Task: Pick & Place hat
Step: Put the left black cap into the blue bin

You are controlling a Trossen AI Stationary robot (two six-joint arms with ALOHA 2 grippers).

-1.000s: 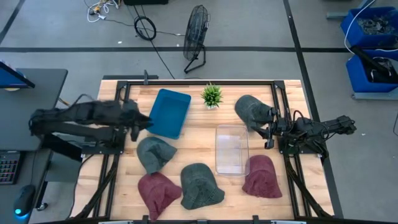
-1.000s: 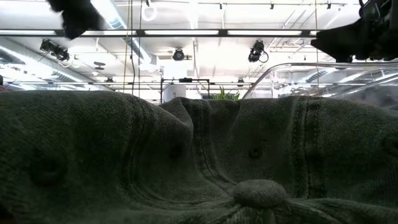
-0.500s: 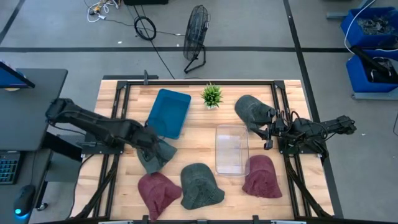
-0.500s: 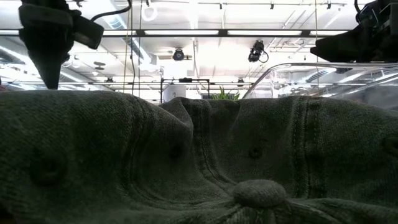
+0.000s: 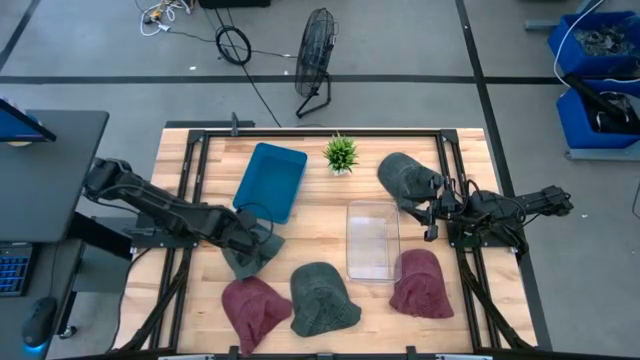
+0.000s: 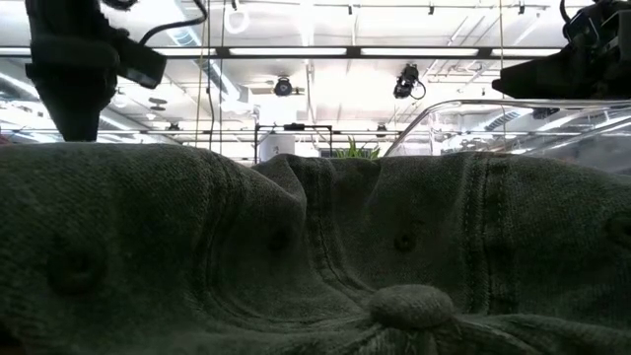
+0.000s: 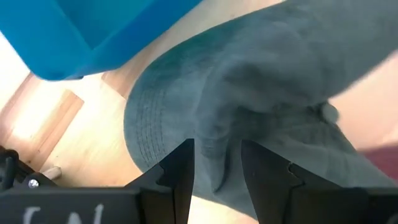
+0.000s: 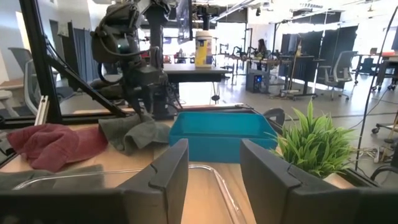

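While the left claw (image 5: 262, 240) presses down onto the grey-green hat (image 5: 247, 252) beside the blue tray (image 5: 272, 180), its fingers (image 7: 175, 176) stand apart, straddling a fold. Parked at the worktop's (image 5: 320, 200) right edge, the right claw (image 5: 428, 207) is spread too.

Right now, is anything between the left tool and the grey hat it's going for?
Nothing visible. The left tool is down on the grey hat beside the blue tray, its open fingers straddling the cloth.

White lettering, partly cut off, shows on the left claw.
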